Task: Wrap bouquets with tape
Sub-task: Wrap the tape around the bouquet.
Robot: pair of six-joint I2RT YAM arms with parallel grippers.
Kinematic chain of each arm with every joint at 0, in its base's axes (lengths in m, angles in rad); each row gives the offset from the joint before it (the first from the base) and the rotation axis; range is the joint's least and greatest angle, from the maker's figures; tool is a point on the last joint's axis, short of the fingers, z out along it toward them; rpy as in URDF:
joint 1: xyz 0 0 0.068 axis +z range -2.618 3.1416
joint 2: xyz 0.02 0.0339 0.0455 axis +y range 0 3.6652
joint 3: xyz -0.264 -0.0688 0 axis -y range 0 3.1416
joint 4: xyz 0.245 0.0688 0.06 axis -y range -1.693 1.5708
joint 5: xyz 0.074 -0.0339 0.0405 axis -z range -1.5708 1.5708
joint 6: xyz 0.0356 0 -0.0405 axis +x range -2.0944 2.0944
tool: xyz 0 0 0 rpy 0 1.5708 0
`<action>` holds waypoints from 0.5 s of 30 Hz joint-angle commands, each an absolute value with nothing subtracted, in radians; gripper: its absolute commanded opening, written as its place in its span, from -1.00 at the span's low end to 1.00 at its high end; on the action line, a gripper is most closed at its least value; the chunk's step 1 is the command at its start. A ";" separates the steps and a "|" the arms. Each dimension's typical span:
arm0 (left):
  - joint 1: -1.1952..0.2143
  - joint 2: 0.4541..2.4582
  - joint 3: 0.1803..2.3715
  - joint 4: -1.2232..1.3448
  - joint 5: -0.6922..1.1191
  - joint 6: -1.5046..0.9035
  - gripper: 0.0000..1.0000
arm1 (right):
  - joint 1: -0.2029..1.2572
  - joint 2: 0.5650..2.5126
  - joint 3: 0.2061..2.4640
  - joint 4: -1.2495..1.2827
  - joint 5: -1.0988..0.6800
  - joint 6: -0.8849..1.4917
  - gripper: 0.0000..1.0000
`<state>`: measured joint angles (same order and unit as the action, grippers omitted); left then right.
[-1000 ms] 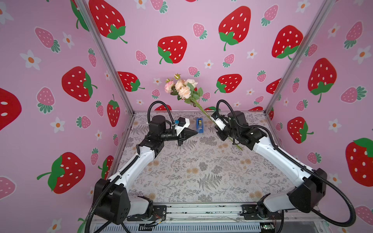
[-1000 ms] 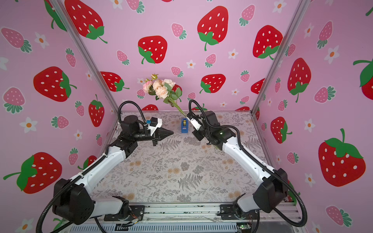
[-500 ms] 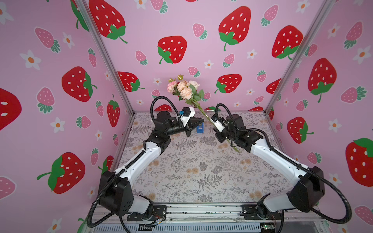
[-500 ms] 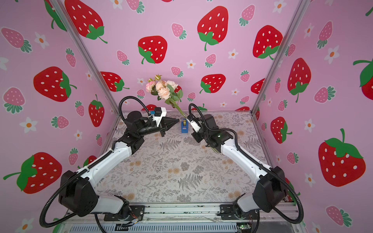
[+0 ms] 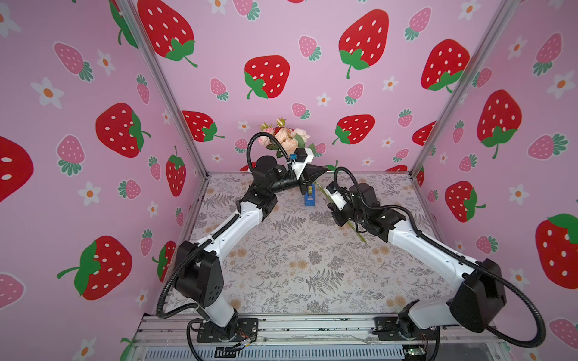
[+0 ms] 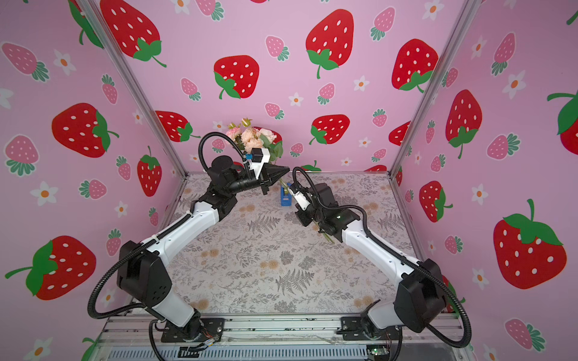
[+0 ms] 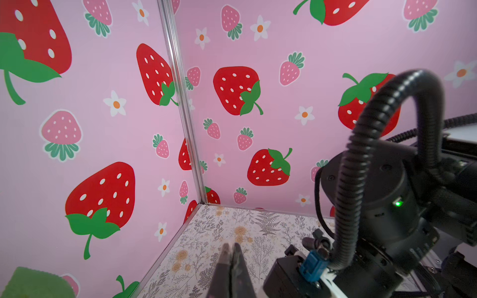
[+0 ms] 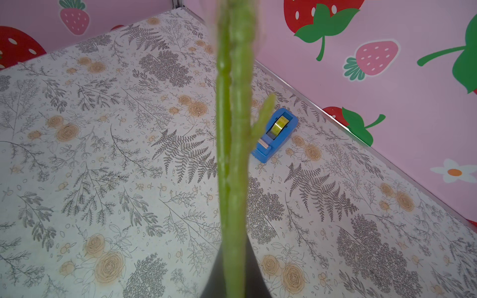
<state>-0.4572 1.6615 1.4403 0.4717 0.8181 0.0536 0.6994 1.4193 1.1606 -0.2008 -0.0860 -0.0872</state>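
Bright, even, nearly shadowless light around me, though the thin green stems (image 8: 233, 154) blur near my right wrist (wide-angle edges bow).

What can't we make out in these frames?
Right wrist view: the blurred bouquet stems cover the right end effector.
A top view: the left end effector hides the upper part of the tape; its loose end is too small.
Both top views: the left arm's cable crosses the flower heads.
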 commanded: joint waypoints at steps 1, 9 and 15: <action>-0.466 1.686 1.539 0.491 0.831 0.049 -1.00 | 0.704 1.381 1.145 -0.126 -0.160 -0.029 -1.00; -0.519 1.771 1.742 0.138 0.827 0.245 -1.00 | 0.715 1.391 1.127 -0.133 -0.137 -0.034 -1.00; -0.554 1.833 1.902 -0.186 0.690 0.315 -0.04 | 0.716 1.384 1.120 -0.082 -0.111 0.054 -1.00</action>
<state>-0.5526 1.8290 1.8339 -0.0299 0.7631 0.2840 0.7052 1.4094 1.1393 -0.1341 -0.1146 0.0010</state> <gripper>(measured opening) 0.276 0.067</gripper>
